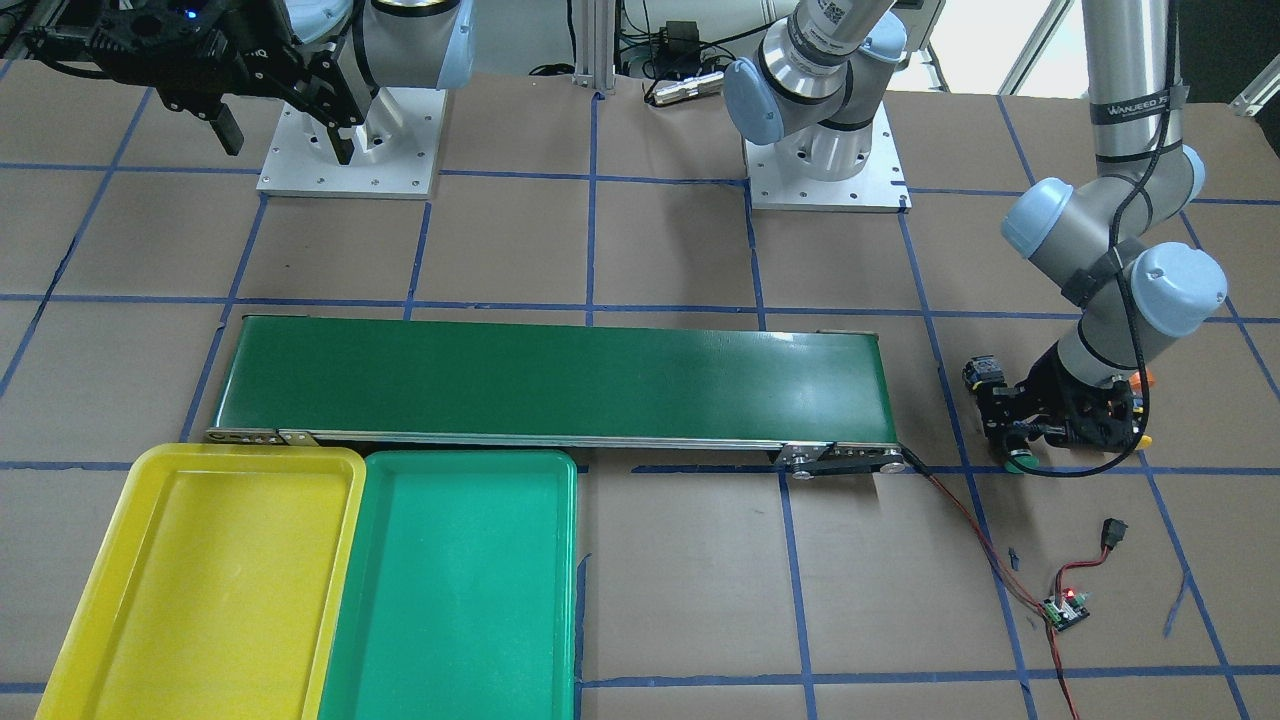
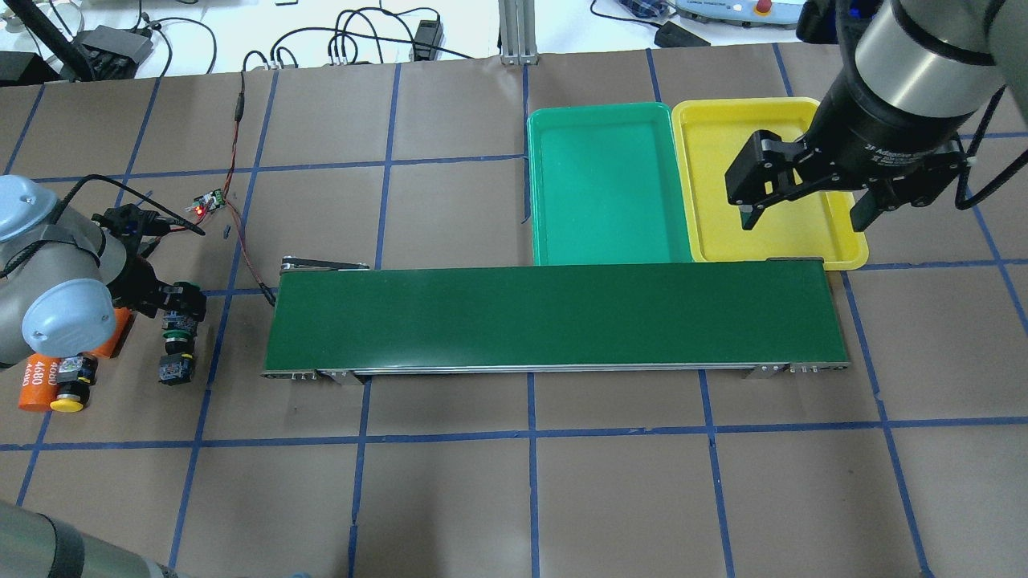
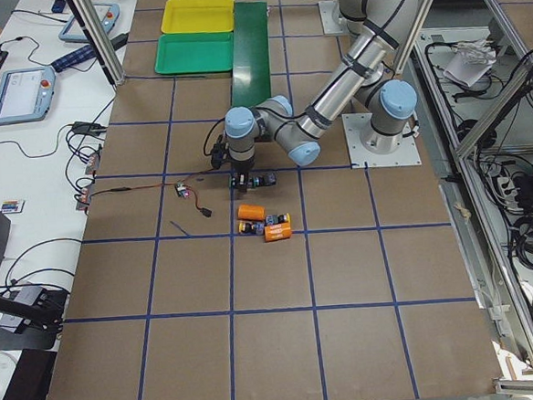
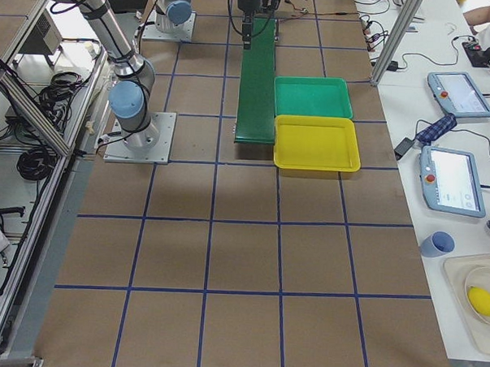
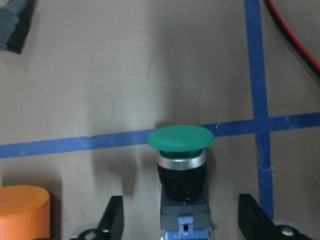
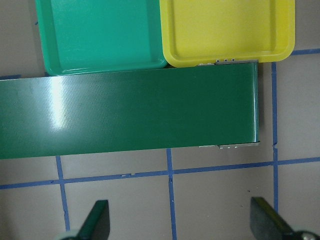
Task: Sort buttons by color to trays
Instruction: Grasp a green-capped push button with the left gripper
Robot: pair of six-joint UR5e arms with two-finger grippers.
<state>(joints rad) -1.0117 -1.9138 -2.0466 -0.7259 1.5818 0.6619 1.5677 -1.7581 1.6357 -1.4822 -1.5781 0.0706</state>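
My left gripper [image 5: 183, 222] is open and low at the table, one finger on each side of a green button [image 5: 181, 150], with gaps to its black body. In the overhead view this gripper [image 2: 178, 303] is off the conveyor's left end. A second green button [image 2: 174, 353] lies just beside it, and a yellow button [image 2: 67, 399] lies further left. My right gripper [image 2: 803, 213] is open and empty, high above the conveyor, beside the yellow tray [image 2: 723, 241]. The green tray [image 2: 602, 193] sits next to it. Both trays are empty.
The long dark-green conveyor belt [image 2: 554, 321] lies between the buttons and the trays. Orange cylinders [image 2: 36, 381], one printed "4680", lie by the yellow button. A small circuit board [image 2: 210, 201] with red wires sits behind the left gripper.
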